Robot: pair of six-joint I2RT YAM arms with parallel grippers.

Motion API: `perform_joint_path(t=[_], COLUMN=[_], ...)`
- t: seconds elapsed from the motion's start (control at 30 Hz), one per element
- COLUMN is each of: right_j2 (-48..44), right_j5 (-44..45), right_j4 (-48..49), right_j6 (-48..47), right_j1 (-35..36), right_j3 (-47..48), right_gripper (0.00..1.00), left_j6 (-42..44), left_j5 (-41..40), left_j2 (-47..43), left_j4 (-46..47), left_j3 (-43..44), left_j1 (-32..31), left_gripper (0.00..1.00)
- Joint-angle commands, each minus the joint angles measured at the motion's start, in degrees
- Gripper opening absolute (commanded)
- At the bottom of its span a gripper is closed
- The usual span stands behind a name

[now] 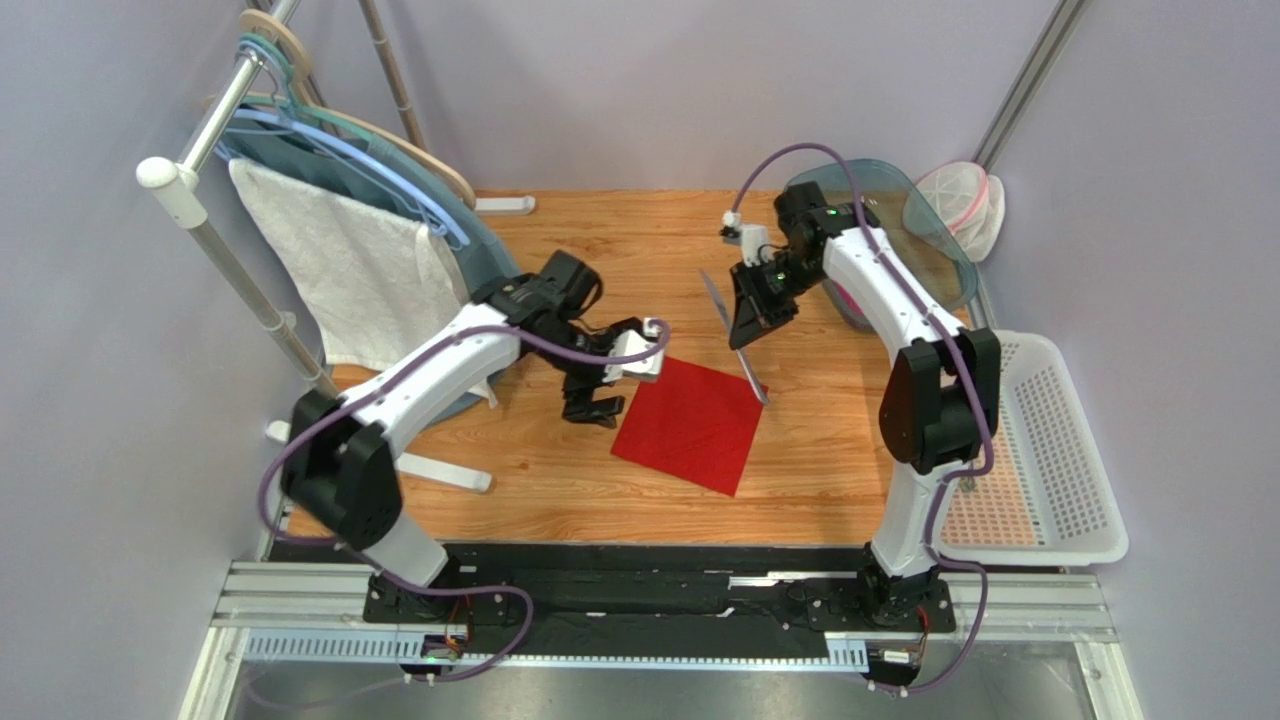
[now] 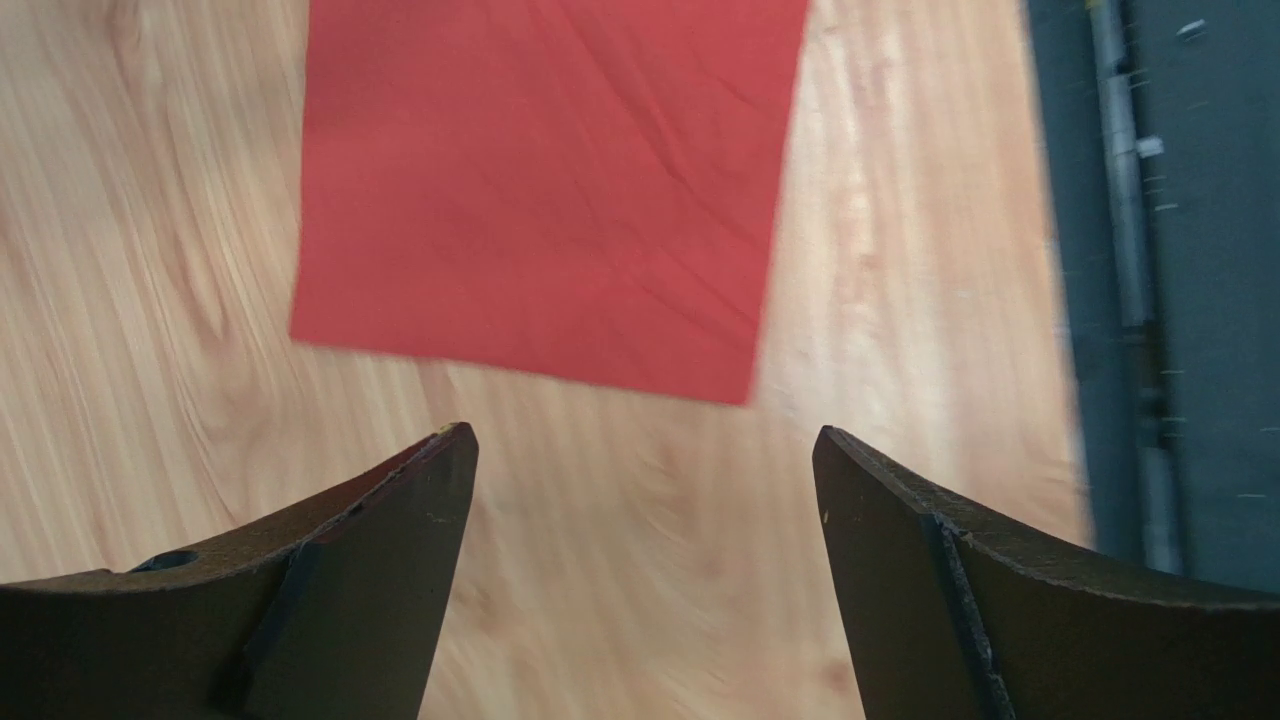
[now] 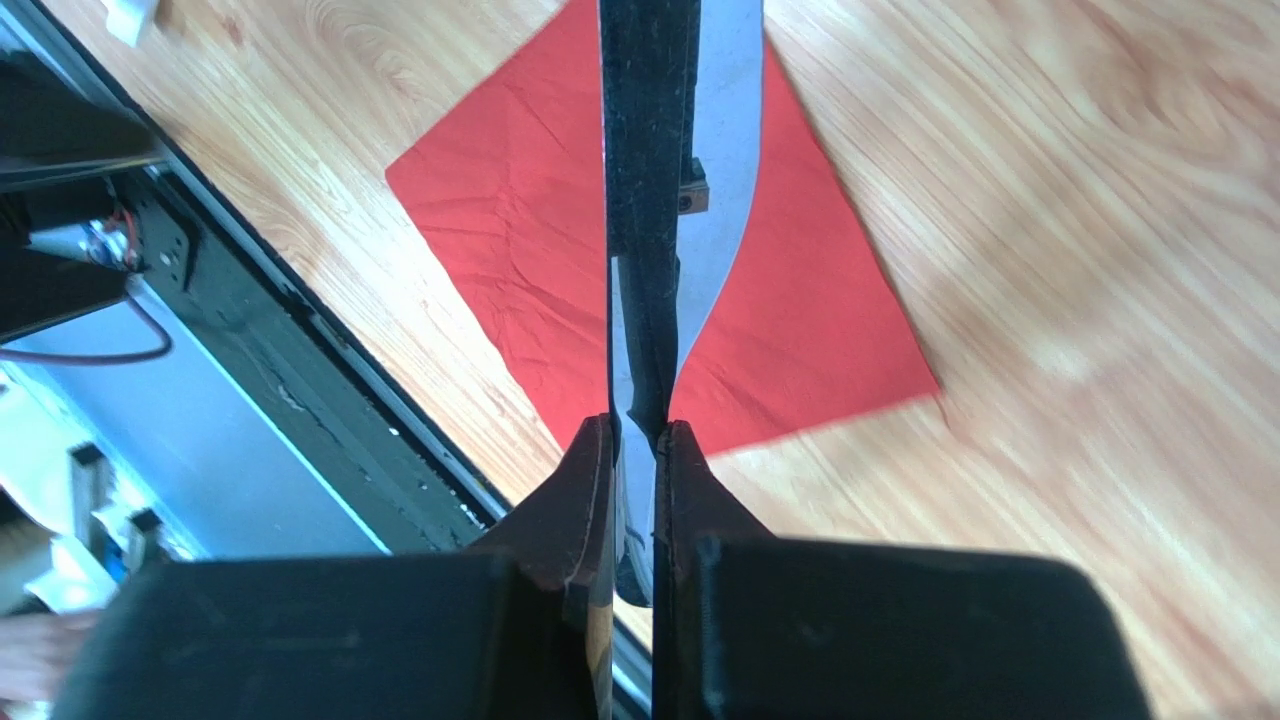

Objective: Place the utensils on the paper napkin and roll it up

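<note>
Pinched a silver knife [image 3: 732, 150] tight in the right claw [image 3: 639, 435], close by the red napkin [image 1: 691, 425]. Held the left claw [image 2: 643, 435] wide open and empty above the tabletop [image 1: 812, 480].

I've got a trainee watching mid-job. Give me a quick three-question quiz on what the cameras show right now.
1. Fill in: the napkin lies ___ on the table.
2. What does the right hand grip? A nothing; B a utensil; C the napkin.
3. True or false: the left hand holds a utensil.

Key: 1 flat; 2 B; 3 false, since it is open and empty beside the napkin.
</note>
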Motion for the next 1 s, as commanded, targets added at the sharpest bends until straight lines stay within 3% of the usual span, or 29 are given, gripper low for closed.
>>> perform_joint_path(t=[0.0,0.23,0.53,0.63,0.8,0.97], right_j2=[-2.7,-5.3,-5.8,-5.5,-4.7,-4.0], right_j5=[-2.5,-2.9,-3.6,-4.2,-4.5,-4.6], right_j4=[-1.1,-1.0,-2.4,-3.1,-3.9,-4.3], right_j6=[2.4,3.2,1.6,1.1,0.9,0.8], right_j1=[-3.7,-9.1,-12.7,-13.8,-15.1,-15.7], right_j3=[-3.0,-5.1,-4.7,-3.8,-2.9,-1.7], right_gripper=[0.0,0.0,0.0,0.0,0.0,0.0], left_j6=[20.4,26.7,30.0,26.7,13.6,-6.8], left_j5=[0.3,0.5,-2.7,-5.3,-6.5,-9.0], left_j2=[11.1,32.7,41.6,43.7,44.8,38.0], left_j4=[-0.5,-7.1,-13.8,-14.7,-14.6,-1.1], left_j3=[9.8,26.5,31.7,32.5,34.0,22.8], left_j1=[-3.8,-8.0,-9.5,-9.5,-9.4,-9.5], left_gripper=[0.92,0.93,0.92,0.89,0.78,0.78])
